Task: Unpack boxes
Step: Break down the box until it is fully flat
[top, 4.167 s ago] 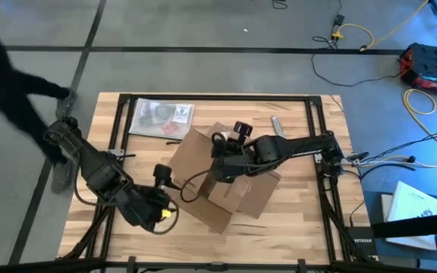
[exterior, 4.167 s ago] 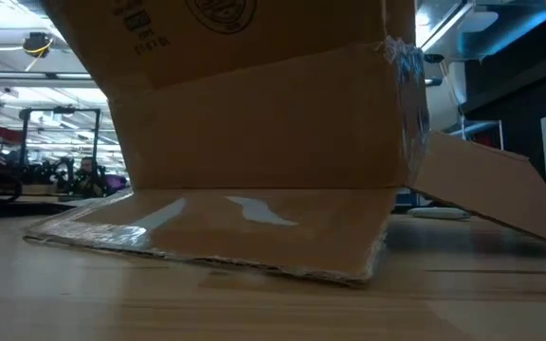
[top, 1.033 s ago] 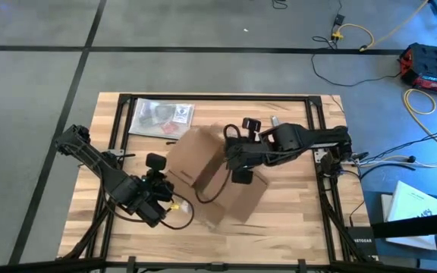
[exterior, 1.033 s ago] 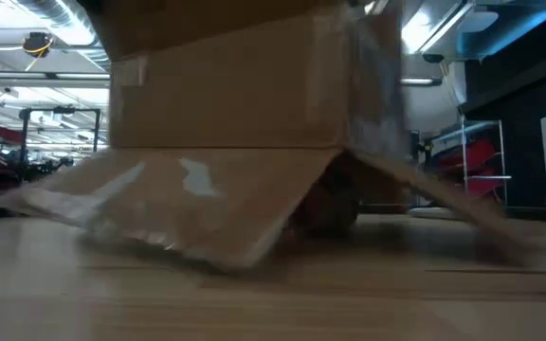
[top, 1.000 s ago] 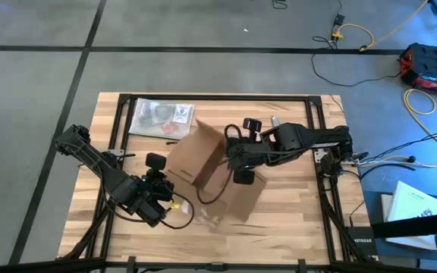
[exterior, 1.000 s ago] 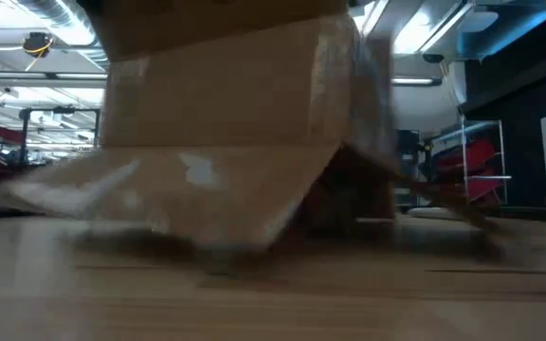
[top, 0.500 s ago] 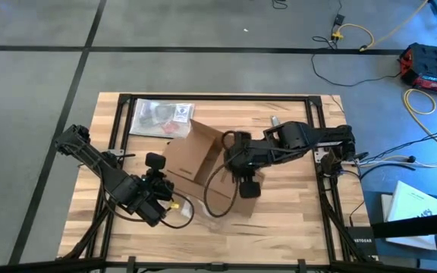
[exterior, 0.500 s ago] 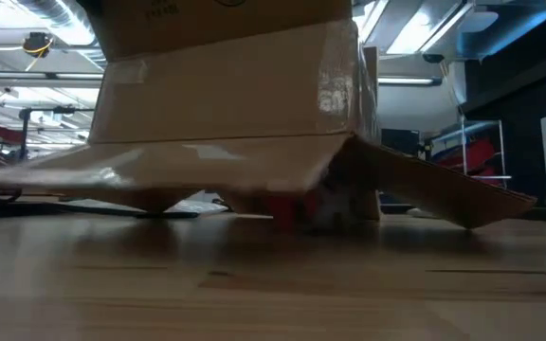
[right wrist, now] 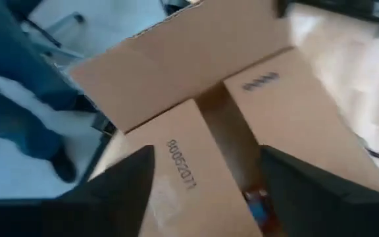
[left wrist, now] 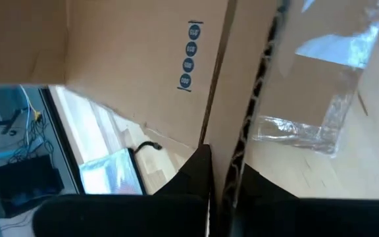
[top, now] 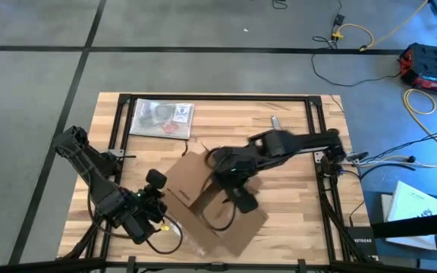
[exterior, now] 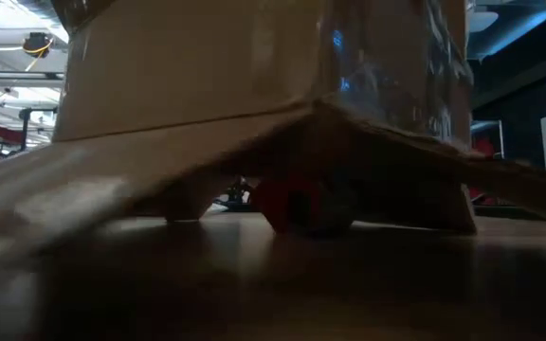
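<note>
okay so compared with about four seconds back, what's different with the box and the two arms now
The cardboard box has slid toward the table's near edge, closer to the left arm. The right gripper, shut a second ago, now has its fingers spread above the box's open top, holding nothing. The left gripper has drawn back toward the near corner, fingers shut on a box flap. The plastic bag at the far side stayed put.

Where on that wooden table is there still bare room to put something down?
Bare wood lies along the table's right side, between the cardboard box and the right edge, and in the far strip right of the plastic bag. The near-left is crowded by the box and left gripper.
</note>
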Robot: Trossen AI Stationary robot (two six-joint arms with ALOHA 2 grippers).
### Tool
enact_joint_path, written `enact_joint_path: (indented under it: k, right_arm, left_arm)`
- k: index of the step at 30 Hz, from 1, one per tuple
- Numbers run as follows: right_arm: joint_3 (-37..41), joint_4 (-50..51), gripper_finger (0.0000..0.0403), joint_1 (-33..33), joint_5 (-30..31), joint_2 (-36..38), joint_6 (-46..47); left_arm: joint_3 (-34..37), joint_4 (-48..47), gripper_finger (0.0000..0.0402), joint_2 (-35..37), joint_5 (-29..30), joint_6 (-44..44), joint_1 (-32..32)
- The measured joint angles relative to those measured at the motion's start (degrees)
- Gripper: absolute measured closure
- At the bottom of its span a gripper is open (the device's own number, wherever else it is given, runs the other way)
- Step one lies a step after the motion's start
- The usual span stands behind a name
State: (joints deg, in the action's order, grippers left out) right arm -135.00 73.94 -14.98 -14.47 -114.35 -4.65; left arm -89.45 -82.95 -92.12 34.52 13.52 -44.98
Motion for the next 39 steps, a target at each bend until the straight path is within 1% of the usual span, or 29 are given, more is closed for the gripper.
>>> enact_joint_path:
  k: [2, 4, 9, 12, 15, 19, 22, 24, 25, 27, 29, 32, 39]
  right_arm:
    - [0.01, -1.13, 0.0112, -0.02, -3.61, -2.49, 0.28]
    - [0.07, -0.95, 0.0102, -0.46, -5.22, -4.62, 0.33]
    - [0.07, -0.07, 0.0103, -0.86, -6.64, -8.60, -1.94]
    - [0.07, -0.34, 0.0109, -0.30, -6.39, -10.90, -3.65]
    - [0.07, -0.17, 0.0116, 0.87, -4.55, -12.35, -3.91]
    - [0.07, 0.03, 0.0122, 2.14, -4.80, -13.34, -4.47]
    - [0.07, 0.65, 0.0123, 2.72, -9.03, -14.41, -3.22]
    - [0.07, 1.77, 0.0123, 2.90, -13.29, -15.54, -1.16]
    - [0.07, 2.47, 0.0123, 3.01, -14.53, -16.15, -0.69]
    - [0.09, 3.08, 0.0123, 2.97, -15.18, -17.07, -0.73]
    - [0.09, 3.30, 0.0123, 2.97, -15.57, -17.33, -0.68]
    - [0.02, 4.57, 0.0123, 3.06, -18.09, -17.14, 0.36]
    - [0.00, 12.40, 0.0123, 2.33, -21.92, -13.84, 6.64]
  left_arm:
    - [0.00, -0.03, 0.0401, 0.00, -0.01, 0.89, -0.03]
    - [0.00, 0.03, 0.0401, 0.00, -0.02, 1.89, 0.15]
    - [0.00, 0.58, 0.0401, 0.00, 0.00, 2.54, 0.29]
    - [0.00, 1.67, 0.0401, 0.00, -0.02, 1.51, 0.29]
    - [0.00, 2.50, 0.0401, 0.00, -0.02, 0.78, 0.29]
    - [0.00, 2.93, 0.0401, 0.00, -0.02, 0.59, 0.29]
    - [0.00, 2.93, 0.0401, 0.00, -0.02, 0.61, 0.29]
    - [0.00, 2.90, 0.0401, 0.00, -0.02, 0.61, 0.29]
    - [0.00, 2.90, 0.0401, 0.00, -0.02, 0.61, 0.29]
    - [0.00, 2.88, 0.0401, 0.00, -0.02, 0.59, 0.32]
    - [0.02, 2.86, 0.0401, 0.00, -0.02, 0.62, 0.45]
    - [0.02, 2.90, 0.0401, 0.00, 0.15, 1.05, 0.47]
    - [0.00, 3.27, 0.0401, 0.00, 1.04, 0.81, 0.93]
